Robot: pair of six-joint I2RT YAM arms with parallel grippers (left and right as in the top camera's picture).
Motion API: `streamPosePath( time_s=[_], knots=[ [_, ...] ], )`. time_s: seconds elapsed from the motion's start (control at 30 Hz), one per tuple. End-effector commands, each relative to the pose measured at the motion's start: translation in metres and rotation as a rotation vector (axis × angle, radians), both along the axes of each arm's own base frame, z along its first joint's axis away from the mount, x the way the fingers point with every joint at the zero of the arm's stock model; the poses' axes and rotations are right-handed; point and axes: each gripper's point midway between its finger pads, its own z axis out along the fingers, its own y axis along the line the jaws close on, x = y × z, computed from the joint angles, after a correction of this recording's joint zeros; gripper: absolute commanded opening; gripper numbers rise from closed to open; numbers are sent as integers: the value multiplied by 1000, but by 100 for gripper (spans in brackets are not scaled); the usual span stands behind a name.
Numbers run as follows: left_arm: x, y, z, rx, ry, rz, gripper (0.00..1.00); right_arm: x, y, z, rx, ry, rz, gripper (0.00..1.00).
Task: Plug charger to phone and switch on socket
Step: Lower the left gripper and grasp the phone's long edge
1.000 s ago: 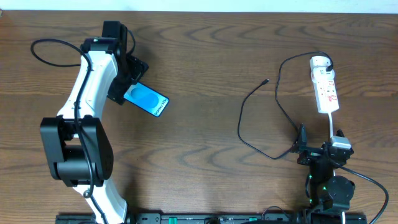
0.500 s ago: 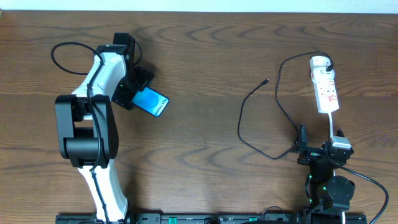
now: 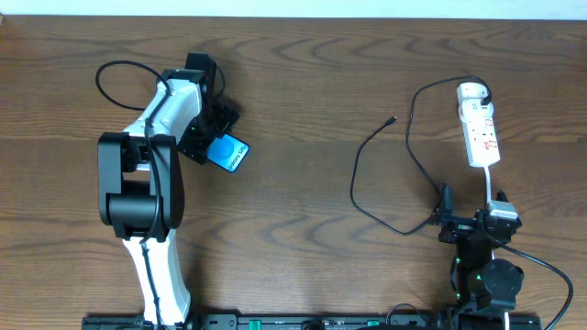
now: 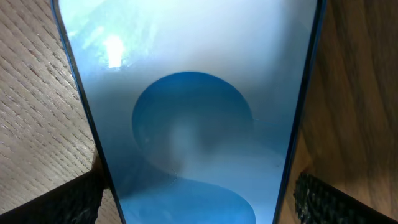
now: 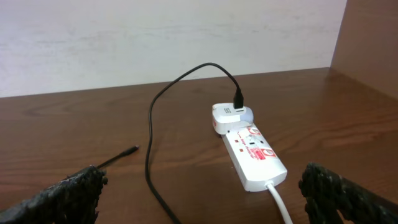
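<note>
Reaching forward, left pincer (image 3: 209, 139) straddling phone (image 3: 230, 153), jaws wide.

My table (image 3: 303, 110) is dark brown wood with wavy, darker grain. On the table, the slim black-framed phone (image 3: 228, 152) shows a bright cyan-blue screen, a deeper blue rounded shape and a pale glare patch. The long thin charger cable (image 3: 354, 188) is black. The elongated plastic power strip (image 3: 480, 128) is white with small red marks, and its thicker cord (image 3: 491, 183) is white too. My fingers (image 4: 62, 202) are black and pebbly-textured.
</note>
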Motion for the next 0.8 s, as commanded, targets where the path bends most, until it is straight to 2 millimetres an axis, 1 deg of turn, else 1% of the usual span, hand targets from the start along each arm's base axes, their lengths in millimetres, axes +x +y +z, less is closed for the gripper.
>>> streamPosePath(
  time_s=[0.0, 0.17, 0.23, 0.4, 0.5, 0.67, 0.73, 0.77],
  knots=[
    [-8, 10, -16, 45, 47, 16, 98, 0, -1, 0, 13, -3, -4, 99],
    [-10, 11, -16, 54, 56, 93, 98, 0, -1, 0, 13, -2, -4, 99],
    [-10, 12, -16, 57, 55, 93, 100, 0, -1, 0, 13, -2, -4, 99],
    [-10, 14, -16, 71, 54, 92, 100, 0, -1, 0, 13, -2, -4, 99],
    [-10, 18, -16, 93, 52, 93, 99, 0, -1, 0, 13, -2, -4, 99],
    [-10, 18, -16, 95, 51, 93, 99, 0, -1, 0, 13, -2, -4, 99],
    [-10, 18, -16, 95, 51, 92, 85, 0, -1, 0, 13, -2, -4, 99],
    [-10, 18, -16, 95, 51, 92, 82, 0, -1, 0, 13, -2, -4, 99]
  ],
)
